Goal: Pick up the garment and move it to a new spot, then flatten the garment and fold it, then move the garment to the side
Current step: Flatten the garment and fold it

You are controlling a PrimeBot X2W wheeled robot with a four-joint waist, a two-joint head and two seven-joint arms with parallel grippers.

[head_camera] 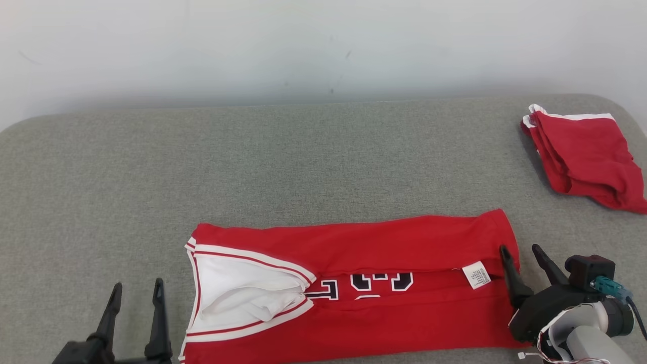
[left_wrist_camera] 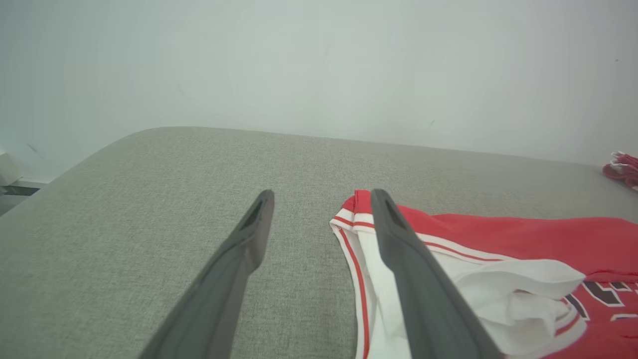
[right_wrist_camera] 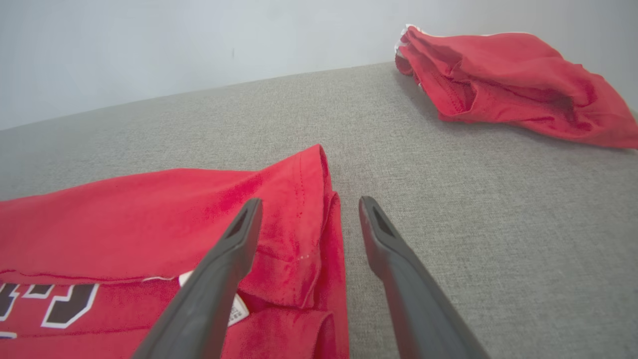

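Red jersey (head_camera: 354, 242) lies folded, both jaws parted

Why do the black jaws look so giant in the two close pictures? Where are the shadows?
Left wrist view: the jaws sit right at the wide lens, so they loom huge over the jersey. Right wrist view: the same. Head view: soft, even light, just a faint shadow beside the folded cloth.

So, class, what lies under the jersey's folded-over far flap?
Poking out from under the flap: part of the black lettering and a white label. The rest of the lettering is covered.
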